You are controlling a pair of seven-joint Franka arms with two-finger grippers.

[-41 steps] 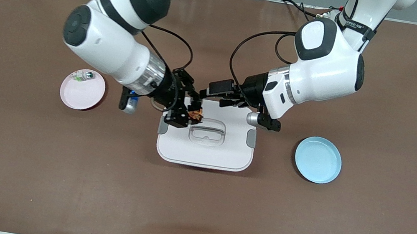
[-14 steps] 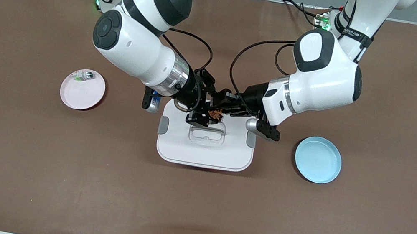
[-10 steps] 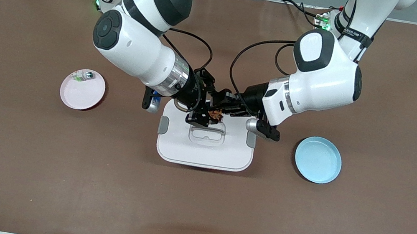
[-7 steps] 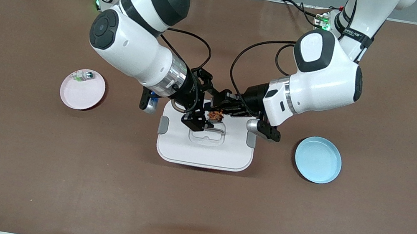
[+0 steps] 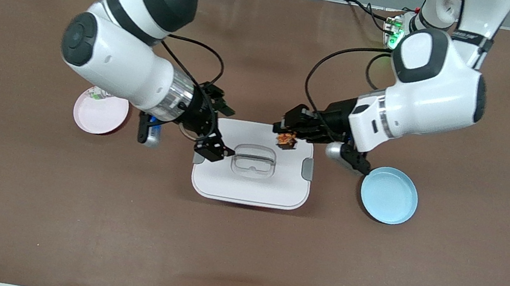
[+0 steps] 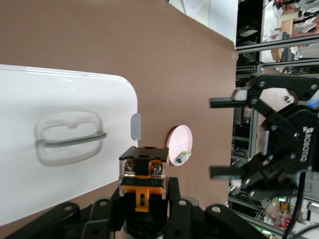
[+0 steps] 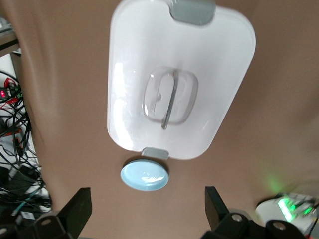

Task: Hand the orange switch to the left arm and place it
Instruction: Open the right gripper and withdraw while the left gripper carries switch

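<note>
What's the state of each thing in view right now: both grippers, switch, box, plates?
left gripper: shut on the orange switch, over the box.
right gripper: open, empty, over the box edge toward the right arm's end.
orange switch: held in the air, off the table.
box: lid on, both side latches visible, on the table.
pink plate: holds a small clear part with green.
blue plate: empty.

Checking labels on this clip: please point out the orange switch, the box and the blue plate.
orange switch [image 5: 286, 141], front view, its orange body below the left tool.
box [image 5: 250, 186], front view, bare lid nearer the camera than the handle.
blue plate [image 5: 389, 195], front view, middle of its dish.
</note>
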